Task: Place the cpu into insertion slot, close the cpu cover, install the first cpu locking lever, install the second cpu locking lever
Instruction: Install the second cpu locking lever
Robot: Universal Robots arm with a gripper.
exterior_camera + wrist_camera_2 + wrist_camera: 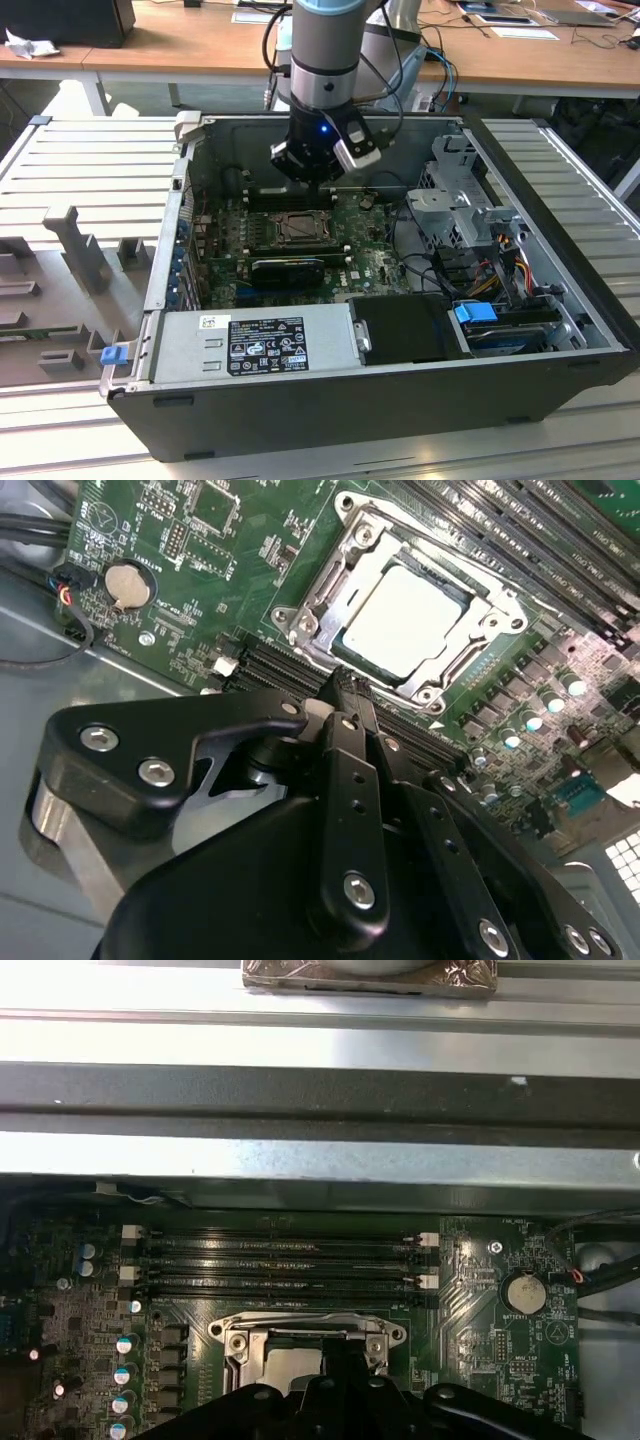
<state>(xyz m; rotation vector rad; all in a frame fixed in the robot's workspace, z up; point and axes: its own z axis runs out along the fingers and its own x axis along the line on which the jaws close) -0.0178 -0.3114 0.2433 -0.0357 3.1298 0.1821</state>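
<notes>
Open computer case [560, 300] lies on its side on a slatted metal bench [90, 170]. At the exterior view's left, grey foam-like fixture blocks [85, 250] sit on the bench, well apart from the work.

Near wall of the case: power supply [250, 345] with a white sticker and a black label; print too small to make out. To its right, a black box [405, 328], then a blue clip [475, 312] beside a bundle of coloured wires [505, 265].

Green motherboard [340, 255] fills the case floor. The gripper [312, 172] hangs just above the far edge of the socket, the arm coming down from above. In the second wrist view the fingers [345, 730] appear pressed together, tip just beside the socket's near edge, nothing pinched.

The cpu [405, 620] sits in the socket, pale top showing. The cpu cover [345, 580] lies flat around it, framing the chip.

The first wrist view adds the memory slots [280, 1265] between socket and case wall, and a coin cell [522, 1293]. The coin cell also shows in the second wrist view, near black cables [30, 530].
</notes>
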